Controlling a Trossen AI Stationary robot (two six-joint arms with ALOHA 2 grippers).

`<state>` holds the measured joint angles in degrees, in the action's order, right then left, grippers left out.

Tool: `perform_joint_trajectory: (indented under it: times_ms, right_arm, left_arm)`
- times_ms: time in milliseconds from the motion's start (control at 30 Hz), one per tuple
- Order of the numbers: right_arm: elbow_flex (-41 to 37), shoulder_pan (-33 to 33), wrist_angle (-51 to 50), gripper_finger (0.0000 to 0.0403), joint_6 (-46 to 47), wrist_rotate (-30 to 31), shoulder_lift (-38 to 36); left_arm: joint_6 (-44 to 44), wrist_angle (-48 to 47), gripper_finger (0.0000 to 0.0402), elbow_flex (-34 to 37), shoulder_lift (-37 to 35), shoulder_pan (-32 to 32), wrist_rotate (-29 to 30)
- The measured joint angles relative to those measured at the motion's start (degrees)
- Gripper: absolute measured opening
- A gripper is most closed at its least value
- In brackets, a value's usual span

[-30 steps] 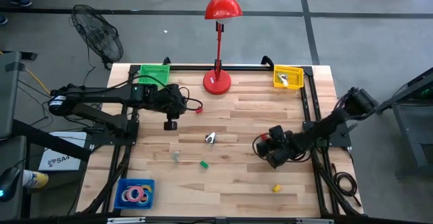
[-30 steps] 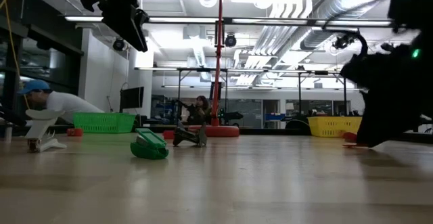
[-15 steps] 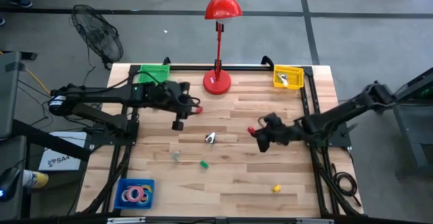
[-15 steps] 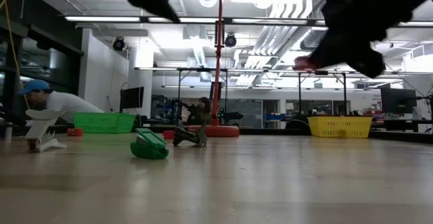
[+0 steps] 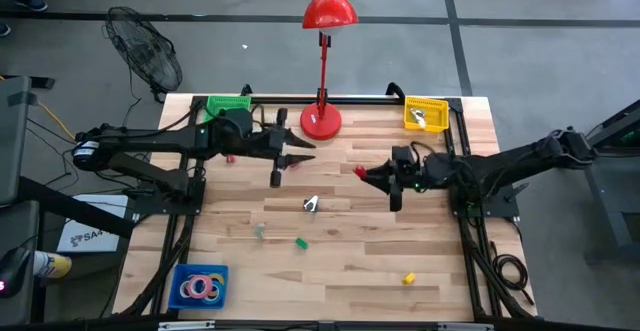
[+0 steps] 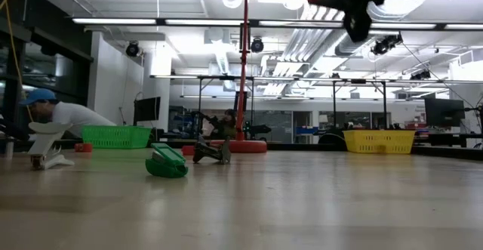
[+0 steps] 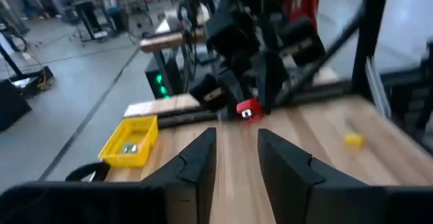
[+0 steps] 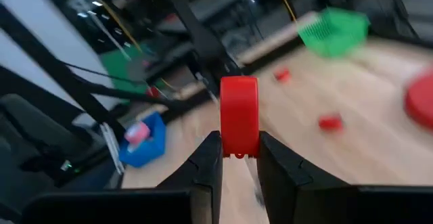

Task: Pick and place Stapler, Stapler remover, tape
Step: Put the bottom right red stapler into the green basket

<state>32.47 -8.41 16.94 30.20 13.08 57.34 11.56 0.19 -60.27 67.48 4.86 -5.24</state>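
Overhead, above the middle of the counter (image 5: pixel 350 266): right end effector (image 5: pixel 366 174), fingers clamped on a small red piece (image 8: pixel 239 116), lifted clear of the wood. Facing it from just beside the red lamp's (image 5: pixel 322 121) base: left end effector (image 5: pixel 303 152), fingers apart with nothing between them, tips pointing toward the red piece and not touching it. Well away at the near left corner: tape (image 5: pixel 201 287), pink, yellow and blue rolls lying together inside a blue tray (image 5: pixel 180 274). Flat on the bare wood between the arms: a small metal item (image 5: pixel 311 204), a green item (image 5: pixel 300 241) nearer the front edge, and a yellow item (image 5: pixel 408 278) toward the right front. At the far corners: green basket (image 5: pixel 228 104) on the left, yellow basket (image 5: pixel 425 112) on the right.
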Motion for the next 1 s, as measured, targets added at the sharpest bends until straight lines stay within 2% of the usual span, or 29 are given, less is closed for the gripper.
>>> perform_joint_trajectory:
  times_ms: [133,333,467,700,1000]
  right_arm:
    - [0.04,2.31,6.70,0.0061,-6.43,-2.72,0.00]
    - [0.09,6.01,13.78,0.0061,-14.66,-6.17,0.00]
    - [0.09,8.32,16.73,0.0061,-17.82,-9.04,0.00]
    - [1.60,11.97,18.46,0.0061,-19.23,-15.54,0.02]
    - [6.45,14.71,16.40,0.0060,-22.81,-20.90,3.02]
  left_arm:
    - [-5.40,7.12,0.0135,-0.09,1.18,0.02,0.00]
    - [-15.87,15.84,0.0205,0.07,5.08,0.02,-0.46]
    - [-18.99,21.60,0.0236,0.07,7.75,0.02,0.36]
    - [-21.06,28.01,0.0246,-0.02,11.36,0.02,1.31]
    - [-23.80,36.30,0.0246,-0.04,15.19,0.02,2.36]
